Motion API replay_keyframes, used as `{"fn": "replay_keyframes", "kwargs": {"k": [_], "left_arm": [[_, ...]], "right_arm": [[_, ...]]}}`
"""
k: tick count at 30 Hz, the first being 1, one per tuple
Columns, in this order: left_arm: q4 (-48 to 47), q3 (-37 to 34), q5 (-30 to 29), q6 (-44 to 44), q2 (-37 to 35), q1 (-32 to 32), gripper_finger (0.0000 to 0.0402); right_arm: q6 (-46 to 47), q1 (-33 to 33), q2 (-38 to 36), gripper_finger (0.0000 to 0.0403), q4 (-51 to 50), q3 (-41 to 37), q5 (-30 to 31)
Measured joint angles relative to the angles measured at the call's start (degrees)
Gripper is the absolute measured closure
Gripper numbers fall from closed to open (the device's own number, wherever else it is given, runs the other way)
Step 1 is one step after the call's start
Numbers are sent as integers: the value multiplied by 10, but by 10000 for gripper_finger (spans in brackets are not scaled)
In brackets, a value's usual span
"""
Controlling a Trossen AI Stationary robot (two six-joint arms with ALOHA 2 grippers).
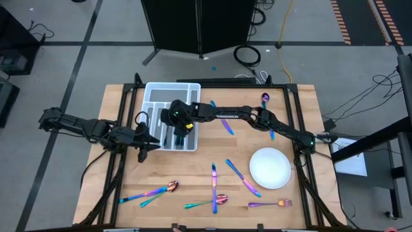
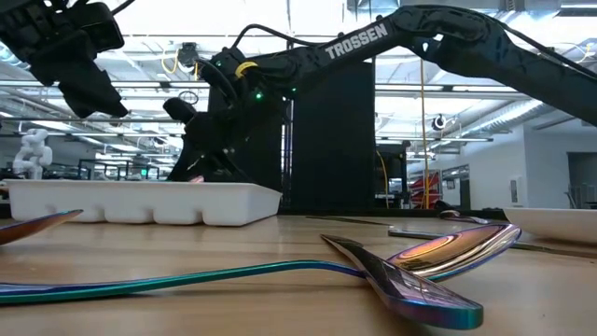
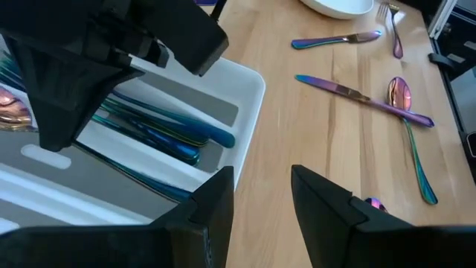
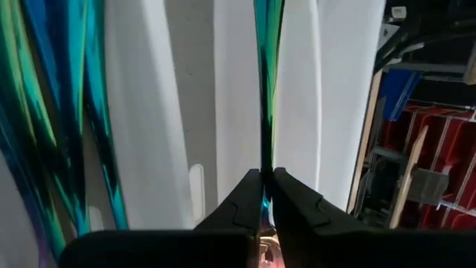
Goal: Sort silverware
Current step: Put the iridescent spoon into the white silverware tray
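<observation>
Pinching | right tool (image 4: 266,195) clamped on utensil (image 4: 266,89) | over tray (image 1: 154,95)

A white divided tray (image 1: 154,95) and a round white plate (image 1: 270,168) sit well apart.

Even overhead light; foreground blurred

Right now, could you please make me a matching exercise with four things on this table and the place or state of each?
1. right tool
2. left tool
3. white plate
4. fork

A. open, beside the tray's near corner
B. near the table's front edge
C. lying empty on the right side
D. over the tray, shut on a thin utensil

Pairs: 1-D, 2-A, 3-C, 4-B
</observation>
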Motion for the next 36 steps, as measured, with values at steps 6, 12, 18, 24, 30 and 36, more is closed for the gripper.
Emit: {"fn": "replay_keyframes", "kwargs": {"k": [6,12,18,24,30,36], "left_arm": [[0,0,0,0,0,0,265],[0,0,0,-2,0,0,265],[0,0,0,-3,0,0,265],[0,0,0,-3,0,0,265],[0,0,0,-2,0,0,265],[0,0,0,0,0,0,265]], "right_arm": [[16,0,0,379,-2,0,0],[18,-2,0,379,-5,0,0],[17,-2,0,378,-3,0,0],[18,-2,0,378,-3,0,11],[18,8,-8,378,-4,0,68],[71,16,-25,378,-8,0,71]]}}
